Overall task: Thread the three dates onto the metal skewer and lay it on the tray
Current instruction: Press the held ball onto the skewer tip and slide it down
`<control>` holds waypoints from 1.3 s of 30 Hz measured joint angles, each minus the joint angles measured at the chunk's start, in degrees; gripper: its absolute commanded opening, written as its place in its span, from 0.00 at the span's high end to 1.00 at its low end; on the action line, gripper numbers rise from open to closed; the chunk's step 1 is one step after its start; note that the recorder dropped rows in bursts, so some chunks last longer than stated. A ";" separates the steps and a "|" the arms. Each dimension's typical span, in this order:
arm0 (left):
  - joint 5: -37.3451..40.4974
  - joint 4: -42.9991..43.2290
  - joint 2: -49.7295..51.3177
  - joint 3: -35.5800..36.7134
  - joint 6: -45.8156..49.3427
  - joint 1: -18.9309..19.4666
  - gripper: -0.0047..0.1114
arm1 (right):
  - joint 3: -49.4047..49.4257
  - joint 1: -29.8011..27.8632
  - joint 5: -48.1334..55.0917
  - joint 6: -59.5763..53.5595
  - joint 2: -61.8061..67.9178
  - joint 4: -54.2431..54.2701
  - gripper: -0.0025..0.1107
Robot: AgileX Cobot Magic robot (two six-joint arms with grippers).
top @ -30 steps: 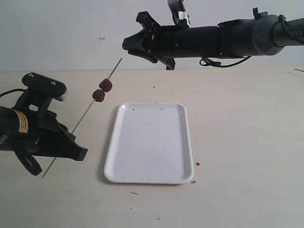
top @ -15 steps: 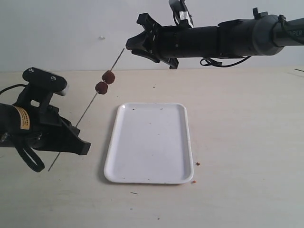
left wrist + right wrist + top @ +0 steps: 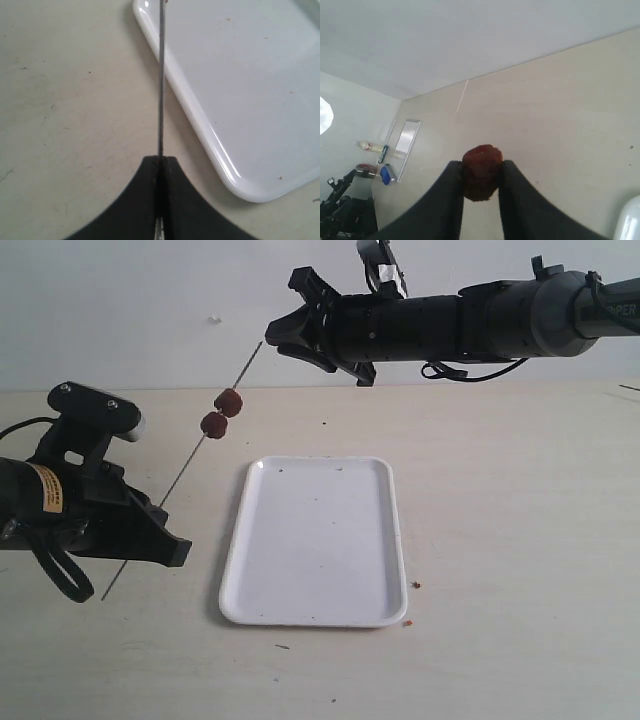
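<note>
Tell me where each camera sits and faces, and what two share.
Exterior view: before the table, facing the wall; shows tray, skewer, two dates, left gripper, right gripper.
Left wrist view: on the left arm, looking along the shut left gripper and skewer toward the tray.
Right wrist view: on the right arm, looking past the third date in its gripper to table and wall.
Shared: exterior and left wrist both show skewer and tray.

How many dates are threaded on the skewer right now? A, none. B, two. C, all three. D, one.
B: an upper date and a lower date sit on the metal skewer, while the third date is pinched in the right gripper.
</note>
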 measured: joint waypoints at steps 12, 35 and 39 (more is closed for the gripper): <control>0.00 0.00 0.00 0.00 0.00 0.00 0.96 | -0.84 0.00 1.08 -0.01 0.00 0.20 0.76; -0.18 0.00 0.00 0.00 0.00 0.00 0.96 | -2.04 0.00 3.19 -0.24 0.03 -2.13 0.76; -0.39 0.00 0.00 0.00 0.00 0.00 0.96 | -2.04 0.10 3.19 -0.24 0.03 -3.27 0.76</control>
